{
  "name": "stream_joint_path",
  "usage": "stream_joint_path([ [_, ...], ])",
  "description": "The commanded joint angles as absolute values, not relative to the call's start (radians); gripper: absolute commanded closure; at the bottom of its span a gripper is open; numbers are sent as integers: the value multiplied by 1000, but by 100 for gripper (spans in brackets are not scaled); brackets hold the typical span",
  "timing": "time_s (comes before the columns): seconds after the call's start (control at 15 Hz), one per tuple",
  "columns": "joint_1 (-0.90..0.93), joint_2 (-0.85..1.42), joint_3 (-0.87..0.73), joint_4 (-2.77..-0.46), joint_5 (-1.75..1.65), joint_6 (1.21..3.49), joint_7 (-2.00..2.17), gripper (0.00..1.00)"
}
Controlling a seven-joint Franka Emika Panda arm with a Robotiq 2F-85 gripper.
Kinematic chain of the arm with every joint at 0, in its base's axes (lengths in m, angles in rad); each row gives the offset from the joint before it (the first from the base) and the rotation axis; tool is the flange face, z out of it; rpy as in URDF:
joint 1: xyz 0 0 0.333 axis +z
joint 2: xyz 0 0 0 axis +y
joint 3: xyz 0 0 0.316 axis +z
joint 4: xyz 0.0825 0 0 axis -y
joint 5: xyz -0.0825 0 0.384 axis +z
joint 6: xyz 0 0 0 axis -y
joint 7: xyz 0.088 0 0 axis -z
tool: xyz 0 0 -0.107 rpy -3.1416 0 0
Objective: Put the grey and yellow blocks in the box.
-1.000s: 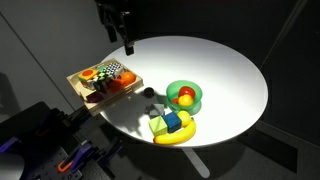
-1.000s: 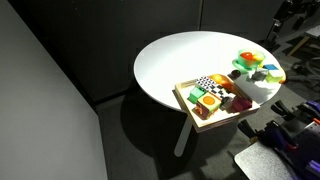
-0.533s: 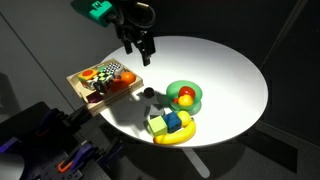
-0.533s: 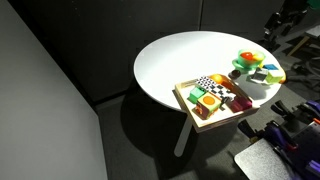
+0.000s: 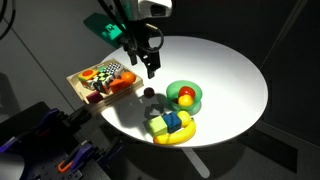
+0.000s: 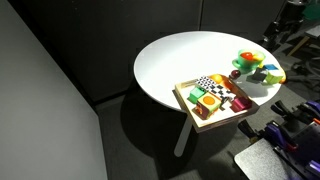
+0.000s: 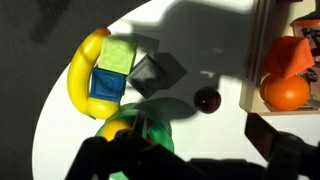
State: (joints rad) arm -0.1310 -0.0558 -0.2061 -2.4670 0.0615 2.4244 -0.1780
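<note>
In the wrist view the fingers [image 7: 200, 142] are seen as two dark shapes at the lower edge. They are held apart with nothing between them, released above the white desk [image 7: 215, 40].

Far to the left of the fingers and beyond them, a banana [image 7: 78, 75] is curved around two blocks. The yellow block [image 7: 117, 54] is the farther one, and a blue block [image 7: 103, 86] is pressed against its nearer side. Just ahead of the left finger a green bowl [image 7: 155, 128] is partly covered by shadow.

The grey block [image 7: 150, 74] is set on the desk beyond the bowl, turned corner-on. It is placed just beside the yellow block, ahead of the fingers and to their left.

Ahead of the gap between the fingers a small dark ball [image 7: 207, 100] is found, apart from the grey block. Farther right, beyond the right finger, the wooden box [image 7: 255, 60] is cut off by the frame edge. An orange [image 7: 285, 92] and a red piece [image 7: 288, 55] are held inside it. Neither the grey block nor the yellow block is in the box.

In an exterior view the fingers are hung above the desk between the box and the bowl. The banana and its two blocks are seen past the bowl, near the desk edge.
</note>
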Motion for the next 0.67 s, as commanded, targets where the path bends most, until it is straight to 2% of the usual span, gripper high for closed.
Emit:
stream_joint_path([
  [0.0, -142, -57, -193, -2466, 62, 2422, -178, 0],
  [0.6, -149, -33, -202, -2428, 93, 2379, -196, 0],
])
